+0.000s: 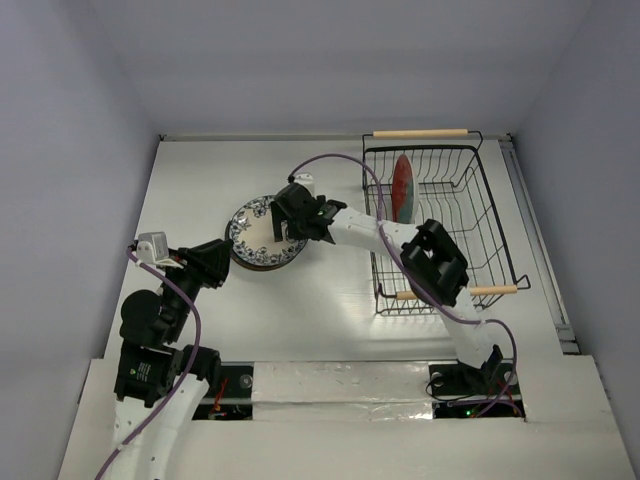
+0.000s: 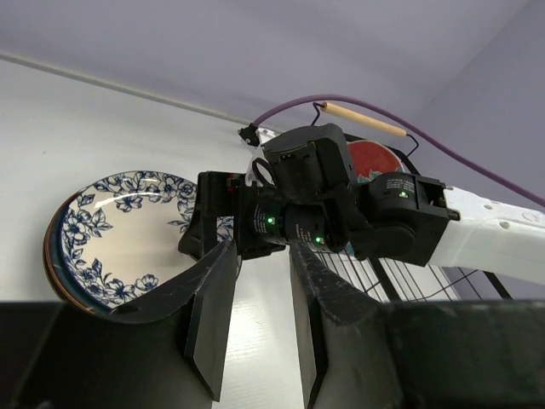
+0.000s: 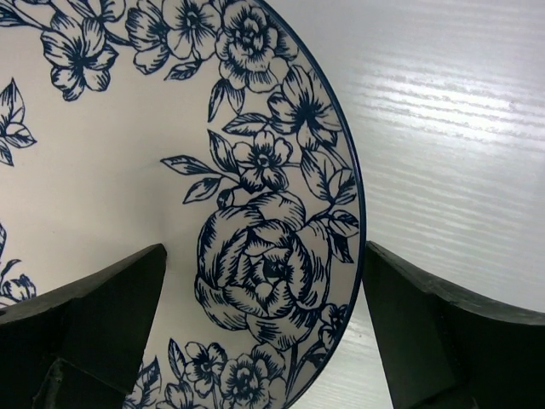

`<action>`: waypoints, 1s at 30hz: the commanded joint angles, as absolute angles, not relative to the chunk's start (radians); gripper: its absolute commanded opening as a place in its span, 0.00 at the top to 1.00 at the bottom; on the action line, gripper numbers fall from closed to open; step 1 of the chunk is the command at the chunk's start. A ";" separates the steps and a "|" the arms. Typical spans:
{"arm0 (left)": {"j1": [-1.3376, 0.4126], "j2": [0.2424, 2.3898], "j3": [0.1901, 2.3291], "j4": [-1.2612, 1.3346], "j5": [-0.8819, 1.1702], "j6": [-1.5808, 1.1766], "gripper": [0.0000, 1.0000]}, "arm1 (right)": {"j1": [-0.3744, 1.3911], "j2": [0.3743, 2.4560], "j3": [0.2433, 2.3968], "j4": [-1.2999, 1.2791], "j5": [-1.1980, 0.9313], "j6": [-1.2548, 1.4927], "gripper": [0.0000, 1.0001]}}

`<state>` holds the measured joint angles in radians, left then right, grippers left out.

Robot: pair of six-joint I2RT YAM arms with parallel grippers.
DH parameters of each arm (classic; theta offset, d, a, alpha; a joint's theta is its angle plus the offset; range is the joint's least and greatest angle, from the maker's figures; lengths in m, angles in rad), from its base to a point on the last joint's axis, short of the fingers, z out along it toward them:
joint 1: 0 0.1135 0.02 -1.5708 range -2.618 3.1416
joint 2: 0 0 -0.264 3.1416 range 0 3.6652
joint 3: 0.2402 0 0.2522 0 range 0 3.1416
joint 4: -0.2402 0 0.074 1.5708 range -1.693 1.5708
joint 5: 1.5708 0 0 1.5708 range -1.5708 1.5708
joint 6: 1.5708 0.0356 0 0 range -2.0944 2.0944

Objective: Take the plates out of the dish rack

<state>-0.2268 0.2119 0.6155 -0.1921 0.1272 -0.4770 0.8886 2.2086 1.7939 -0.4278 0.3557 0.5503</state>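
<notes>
We see the white counter (image 1: 330, 310) filling the middle of the top view. At its far right sits the dish rack (image 1: 450, 200), a black wire basket with a wooden bar handle at each end. The right arm (image 1: 370, 232) reaches from its base leftward across the rack's near corner, and the left arm (image 1: 150, 330) is folded at the near left.

The unloaded plates (image 1: 248, 228) lie flat in a stack on the counter, well to the left of the rack. The white-blue floral plate (image 2: 119, 230) is on top, and darker rims show beneath it. One red plate (image 1: 402, 185) stands upright on edge inside the rack, near its far left side.

The right jaws hang over the stack's right edge, spread wide and released. Their fingers (image 3: 85, 332) stand on either side of the floral plate's rim and grip nothing. The left jaws point at the stack from just beside its near left edge. Their fingers (image 2: 213, 315) stand partly apart with nothing between them.
</notes>
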 commanded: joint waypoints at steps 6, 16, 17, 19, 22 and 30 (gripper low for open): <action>-0.219 0.219 0.629 -0.149 0.140 -0.472 0.71 | 0.911 2.125 1.824 -0.493 0.457 0.483 0.00; -0.219 0.222 0.630 -0.150 0.138 -0.471 0.71 | 0.853 1.668 1.553 -0.370 0.649 0.400 0.55; -0.219 0.222 0.630 -0.152 0.137 -0.471 0.71 | 0.833 1.626 1.493 -0.367 0.682 0.396 0.77; -0.210 0.224 0.630 -0.150 0.138 -0.471 0.71 | 0.790 1.517 1.435 -0.367 0.707 0.384 1.00; -0.210 0.229 0.629 -0.147 0.137 -0.471 0.72 | 0.698 1.428 1.352 -0.388 0.733 0.359 1.00; -0.210 0.235 0.629 -0.158 0.115 -0.477 1.00 | 0.533 1.448 1.309 -0.448 0.729 0.302 0.11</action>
<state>-0.2142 0.2207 0.6155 -0.1921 0.1223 -0.4789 0.5652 1.4158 1.3193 -0.4305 0.7288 0.3416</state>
